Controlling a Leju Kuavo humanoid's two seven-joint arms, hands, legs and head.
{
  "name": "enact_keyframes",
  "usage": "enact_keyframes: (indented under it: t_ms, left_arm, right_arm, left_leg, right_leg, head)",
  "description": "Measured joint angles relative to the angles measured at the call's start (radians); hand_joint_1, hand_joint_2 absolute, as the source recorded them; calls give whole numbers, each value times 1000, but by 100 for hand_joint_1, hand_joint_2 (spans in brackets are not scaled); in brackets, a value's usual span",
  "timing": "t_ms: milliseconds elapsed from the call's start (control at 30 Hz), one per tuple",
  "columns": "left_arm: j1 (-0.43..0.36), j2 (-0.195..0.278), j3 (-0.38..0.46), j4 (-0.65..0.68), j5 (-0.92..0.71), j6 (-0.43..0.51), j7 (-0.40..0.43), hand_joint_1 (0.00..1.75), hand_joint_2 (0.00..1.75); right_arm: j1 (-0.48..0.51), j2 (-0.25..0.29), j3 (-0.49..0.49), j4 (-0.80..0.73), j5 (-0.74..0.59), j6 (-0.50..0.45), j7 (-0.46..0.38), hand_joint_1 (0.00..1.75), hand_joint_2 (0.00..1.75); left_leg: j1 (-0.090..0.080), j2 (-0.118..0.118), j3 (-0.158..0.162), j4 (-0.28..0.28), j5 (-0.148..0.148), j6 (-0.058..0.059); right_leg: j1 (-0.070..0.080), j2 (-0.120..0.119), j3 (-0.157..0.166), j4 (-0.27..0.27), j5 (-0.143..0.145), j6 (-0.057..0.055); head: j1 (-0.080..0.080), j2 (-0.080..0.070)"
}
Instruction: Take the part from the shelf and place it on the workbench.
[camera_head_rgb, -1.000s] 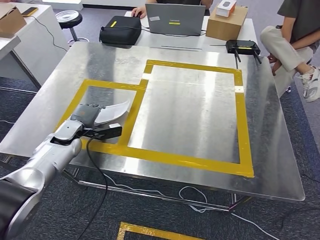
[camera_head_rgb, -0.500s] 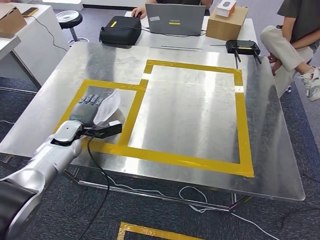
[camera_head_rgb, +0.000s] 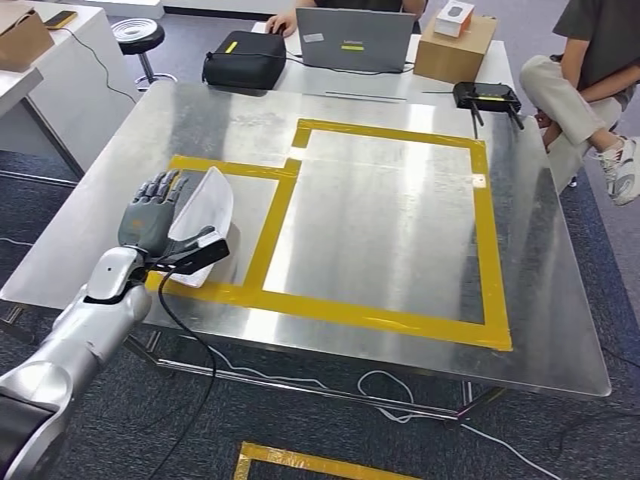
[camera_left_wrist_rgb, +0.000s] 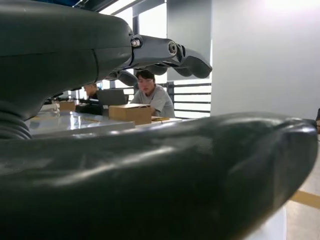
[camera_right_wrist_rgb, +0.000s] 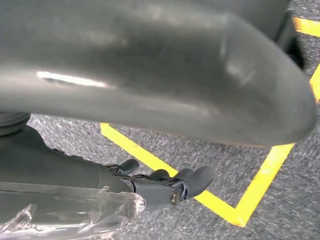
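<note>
The white curved part (camera_head_rgb: 205, 205) stands tilted on its edge on the metal workbench (camera_head_rgb: 377, 220), inside the small yellow-taped square (camera_head_rgb: 264, 240). My left hand (camera_head_rgb: 155, 215) is right beside it with fingers (camera_left_wrist_rgb: 170, 52) stretched out, apart from the thumb (camera_left_wrist_rgb: 170, 170). Nothing lies between thumb and fingers in the left wrist view; a sliver of the part (camera_left_wrist_rgb: 270, 231) shows past the thumb. My right hand (camera_right_wrist_rgb: 162, 187) hangs over grey carpet with yellow floor tape, holding nothing, fingers apart from the thumb.
Beyond the workbench's far edge are a laptop (camera_head_rgb: 353, 38), a black case (camera_head_rgb: 244, 58), a cardboard box (camera_head_rgb: 453, 48) and a router (camera_head_rgb: 487, 95). A person (camera_head_rgb: 589, 60) sits at the far right. A stool (camera_head_rgb: 140, 38) stands at the far left.
The left hand's fingers have straightened and spread, letting go of the part. The part has gone from being held in the hand to standing on edge. The hand shifted slightly left.
</note>
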Motion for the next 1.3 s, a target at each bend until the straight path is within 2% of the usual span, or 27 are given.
enact_keyframes:
  t_ms: [33, 67, 100, 167, 233, 333, 400, 467, 533, 567, 600, 633, 700, 767, 800, 867, 900, 933, 1033, 1067, 1100, 1133, 1167, 1200, 1233, 1267, 1300]
  left_arm:
    - [22, 5, 10, -22, 6, 2, -4, 0, 0]
    - [41, 9, 19, -41, 9, 2, -6, 0, 0]
    - [58, 12, 27, -59, 16, 5, -8, 0, 0]
    - [96, 18, 47, -106, 43, 26, -21, 0, 0]
    - [153, 28, 83, -172, 99, 60, -48, 0, 0]
    - [273, 41, 168, -289, 230, 100, -120, 0, 0]
    - [349, 42, 238, -358, 313, 112, -186, 0, 0]
    - [416, 34, 322, -417, 378, 115, -256, 0, 0]
    - [493, 17, 426, -464, 470, 103, -319, 0, 0]
    - [528, 2, 483, -471, 540, 84, -345, 0, 0]
    - [552, -17, 546, -454, 627, 53, -372, 0, 0]
    - [566, -38, 622, -411, 724, 14, -410, 0, 0]
    - [579, -74, 795, -264, 878, -40, -514, 0, 0]
    - [585, -98, 966, -94, 929, -15, -569, 0, 0]
    - [587, -109, 1036, -20, 916, 20, -549, 0, 0]
    - [594, -139, 1156, 94, 856, 87, -464, 0, 0]
    - [598, -154, 1208, 134, 827, 104, -428, 0, 0]
    - [601, -170, 1255, 167, 807, 112, -407, 0, 0]
    - [599, -207, 1355, 226, 738, 118, -347, 0, 0]
    - [594, -221, 1396, 233, 689, 118, -311, 0, 0]
    - [587, -239, 1444, 235, 626, 119, -270, 0, 0]
    - [579, -257, 1496, 239, 557, 120, -232, 0, 0]
    - [570, -272, 1544, 249, 489, 119, -198, 0, 0]
    - [563, -286, 1581, 269, 419, 107, -158, 0, 0]
    - [556, -293, 1604, 297, 348, 79, -111, 0, 0]
    - [551, -298, 1614, 328, 277, 33, -60, 0, 0]
    - [548, -303, 1611, 359, 203, -35, -6, 0, 0]
  right_arm:
    - [2, 0, -1, 0, -1, 0, 0, 0, 0]
    - [4, 0, -2, 0, -2, -1, 0, 0, 0]
    - [4, 0, -4, 0, -3, -1, 0, 0, 0]
    - [3, 0, -9, 0, -6, -2, 1, 0, 0]
    - [2, 2, -15, 1, -8, -4, 3, 0, 0]
    - [4, 4, -23, 4, -14, -3, 3, 0, 0]
    - [7, 4, -29, 4, -18, 1, 2, 0, 0]
    - [8, 4, -33, 6, -19, 2, 4, 0, 0]
    - [6, 6, -36, 7, -13, -13, 20, 0, 0]
    - [5, 10, -37, 7, -8, -25, 33, 0, 0]
    - [6, 14, -38, 8, 0, -35, 47, 0, 0]
    - [6, 19, -39, 9, 8, -42, 58, 0, 0]
    - [7, 27, -39, 10, 22, -45, 71, 0, 0]
    - [11, 33, -39, 10, 29, -48, 81, 0, 0]
    - [13, 34, -39, 10, 30, -50, 87, 0, 0]
    - [17, 35, -39, 11, 32, -53, 97, 0, 0]
    - [16, 35, -39, 11, 32, -54, 100, 0, 0]
    - [15, 35, -39, 11, 32, -54, 102, 0, 0]
    - [13, 33, -39, 13, 36, -39, 101, 0, 0]
    - [12, 30, -39, 13, 38, -28, 98, 0, 0]
    - [13, 25, -39, 13, 40, -15, 95, 0, 0]
    - [13, 20, -39, 13, 43, -4, 92, 0, 0]
    - [14, 16, -39, 13, 45, 2, 91, 0, 0]
    - [13, 11, -39, 13, 46, 2, 96, 0, 0]
    - [12, 9, -39, 13, 47, -4, 103, 0, 0]
    - [10, 10, -39, 13, 49, -15, 115, 0, 0]
    - [7, 11, -38, 12, 52, -26, 128, 0, 0]
  left_leg:
    - [1, 2, 0, 0, 0, 0]
    - [2, 3, -1, 1, -1, -1]
    - [5, 3, 0, 3, -2, -3]
    - [11, 2, 1, 9, -9, -15]
    - [11, 3, -4, 19, -19, -30]
    - [6, 7, -12, 29, -25, -45]
    - [9, 4, -21, 47, -45, -54]
    - [9, -3, -59, 129, -107, -59]
    - [8, -7, -115, 253, -169, -59]
    - [8, -8, -133, 292, -178, -57]
    - [8, -8, -135, 298, -167, -56]
    - [8, -7, -120, 269, -140, -54]
    - [6, 19, -50, 144, -84, -50]
    - [2, 45, -2, 55, -56, -46]
    - [-2, 46, 2, 41, -51, -42]
    - [-4, 24, -13, 41, -33, -28]
    - [-3, 14, -22, 41, -22, -19]
    - [-2, 4, -33, 40, -10, -11]
    - [-3, -27, -78, 40, 27, 1]
    - [-4, -37, -94, 41, 40, 3]
    - [-7, -48, -110, 41, 53, 4]
    - [-10, -59, -125, 42, 65, 5]
    - [-13, -70, -137, 42, 77, 5]
    - [-14, -80, -147, 42, 88, 5]
    - [-16, -90, -155, 42, 98, 4]
    - [-14, -99, -160, 42, 108, 0]
    - [-12, -107, -165, 41, 118, -5]
  right_leg:
    - [-2, -1, -27, 63, -20, 4]
    - [-4, -1, -40, 95, -21, 7]
    - [-5, -1, -34, 87, -3, 9]
    - [-8, -3, 25, -29, 59, 15]
    - [-9, -1, 81, -127, 85, 12]
    - [-9, 11, 87, -148, 66, -17]
    - [-9, 15, 81, -149, 64, -34]
    - [-8, 13, 73, -150, 68, -46]
    - [-4, 10, 61, -150, 76, -58]
    - [-2, 8, 55, -150, 81, -62]
    - [-1, 5, 49, -150, 86, -64]
    - [1, 1, 42, -150, 91, -64]
    - [4, -10, 29, -149, 104, -60]
    - [8, -23, 26, -151, 117, -49]
    - [9, -33, 29, -155, 123, -42]
    - [6, -53, 35, -162, 131, -27]
    - [5, -52, 33, -156, 115, -20]
    - [4, -44, 26, -132, 82, -13]
    - [7, -16, -12, 37, -66, -6]
    - [9, -13, -13, 85, -87, -8]
    - [13, -11, 1, 105, -86, -13]
    - [17, -8, 32, 90, -67, -21]
    - [23, 2, 80, 41, -41, -32]
    - [29, 26, 138, -31, -28, -48]
    - [32, 52, 194, -109, -25, -62]
    - [36, 73, 233, -170, -31, -70]
    - [39, 86, 254, -209, -39, -76]
  head:
    - [0, 0]
    - [0, 0]
    - [0, 0]
    - [0, 0]
    - [4, 0]
    - [2, 0]
    - [-2, 0]
    - [-5, 0]
    - [-7, 0]
    - [-9, 0]
    - [-11, 0]
    - [-12, 0]
    - [-15, 0]
    - [-19, 0]
    - [-22, 0]
    - [-24, 0]
    - [-24, 0]
    - [-23, 0]
    - [-18, 0]
    - [-17, 0]
    - [-17, 0]
    - [-17, 0]
    - [-17, 0]
    - [-18, 0]
    - [-19, 0]
    - [-20, 0]
    - [-20, 0]
